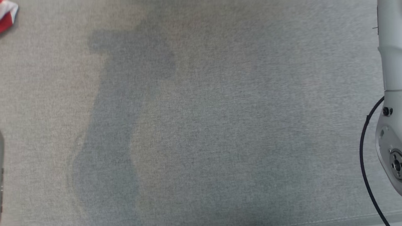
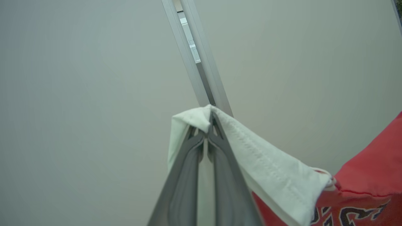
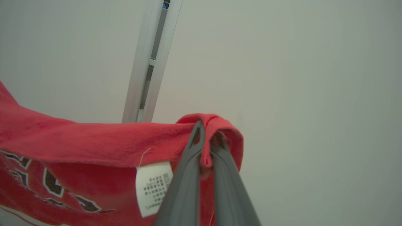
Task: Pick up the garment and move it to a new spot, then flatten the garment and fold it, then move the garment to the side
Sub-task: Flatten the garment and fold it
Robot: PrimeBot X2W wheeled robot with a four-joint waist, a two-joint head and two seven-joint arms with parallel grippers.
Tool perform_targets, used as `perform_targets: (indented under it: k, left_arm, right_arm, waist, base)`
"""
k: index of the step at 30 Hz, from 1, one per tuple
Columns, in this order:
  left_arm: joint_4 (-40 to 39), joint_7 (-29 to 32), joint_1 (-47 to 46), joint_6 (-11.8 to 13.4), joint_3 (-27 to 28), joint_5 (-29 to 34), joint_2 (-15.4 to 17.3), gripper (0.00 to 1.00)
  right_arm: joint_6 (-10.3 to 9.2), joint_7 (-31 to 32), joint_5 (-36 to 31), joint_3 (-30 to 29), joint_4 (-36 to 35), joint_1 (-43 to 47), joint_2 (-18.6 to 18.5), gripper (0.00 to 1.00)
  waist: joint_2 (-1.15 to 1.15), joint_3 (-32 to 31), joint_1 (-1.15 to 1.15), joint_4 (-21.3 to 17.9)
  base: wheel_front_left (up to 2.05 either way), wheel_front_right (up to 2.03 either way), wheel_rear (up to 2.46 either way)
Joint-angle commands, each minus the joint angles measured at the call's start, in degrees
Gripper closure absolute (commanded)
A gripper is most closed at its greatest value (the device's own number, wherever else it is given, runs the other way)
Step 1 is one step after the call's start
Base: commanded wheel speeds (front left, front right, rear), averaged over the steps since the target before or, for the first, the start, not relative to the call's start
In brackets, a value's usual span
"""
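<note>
Red-and-white lettered cloth garment (image 3: 78, 141): left gripper (image 2: 207, 133) clamped its white hem, right gripper (image 3: 205, 141) its red edge, cloth trailing toward nine o'clock. Risk: shallow pinches slipping under tension.

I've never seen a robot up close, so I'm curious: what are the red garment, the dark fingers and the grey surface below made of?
The garment: soft matte knit, probably cotton, red with a stitched white hem and a printed label. The fingers: smooth dark grey, likely plastic or rubber. The surface: grey cloth with a fine woven grain.
</note>
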Motion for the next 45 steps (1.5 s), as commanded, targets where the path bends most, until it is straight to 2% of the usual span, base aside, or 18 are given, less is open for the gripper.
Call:
perform_targets:
  k: [1,6,10,15,21,34,39,45]
  left_arm:
    - [1.85,-1.44,-0.95,-0.15,-0.09,0.18,-0.72,1.0]
    - [7.13,-5.0,2.69,-0.57,-2.05,-1.19,-3.03,1.0]
    - [6.12,-5.9,7.4,-0.86,-3.61,-2.77,-3.59,1.0]
    - [-3.22,-5.83,16.41,-0.99,-2.3,-4.49,-2.64,1.0]
    - [-15.15,-5.82,29.45,-0.97,1.83,-5.84,-1.73,1.0]
    - [-32.78,-5.82,61.28,-0.7,9.99,-3.92,-3.87,1.0]
    - [-37.35,-5.83,72.62,0.07,11.06,-3.23,-4.54,1.0]
    - [-43.36,-5.42,84.27,2.21,10.09,-3.02,-5.21,1.0]
  right_arm:
    - [-0.06,-1.05,-1.51,-0.48,2.25,-0.52,0.31,1.0]
    - [-0.06,-3.82,-4.42,-2.9,9.98,1.4,1.49,1.0]
    - [-0.06,-4.36,-5.2,-3.67,12.31,4.45,2.39,1.0]
    - [-0.06,-4.41,-2.92,-2.52,8.62,9.78,2.79,1.0]
    - [-0.06,-4.42,1.29,-0.56,1.71,17.36,3.13,1.0]
    - [-0.06,-4.44,12.93,2.04,-11.03,39.84,3.17,1.0]
    - [-0.06,-4.44,15.74,1.59,-15.3,48.64,3.17,1.0]
    - [-0.06,-3.87,18.17,-0.35,-21.33,59.98,3.18,1.0]
  waist:
    - [0.0,4.66,0.0,2.54]
    - [0.0,8.53,0.0,3.09]
    - [0.0,10.3,0.0,2.77]
    - [0.0,11.14,0.0,1.93]
    - [0.0,9.52,0.0,0.95]
    - [0.0,-2.85,0.0,-0.22]
    - [0.0,-8.52,0.0,-0.08]
    - [0.0,-14.27,0.0,0.76]
  base:
    - [0.0,0.0,0.0]
    - [0.0,0.0,0.0]
    - [0.0,0.0,0.0]
    - [0.0,0.0,0.0]
    - [0.0,0.0,0.0]
    - [0.0,0.0,0.0]
    - [0.0,0.0,0.0]
    - [0.0,0.0,0.0]
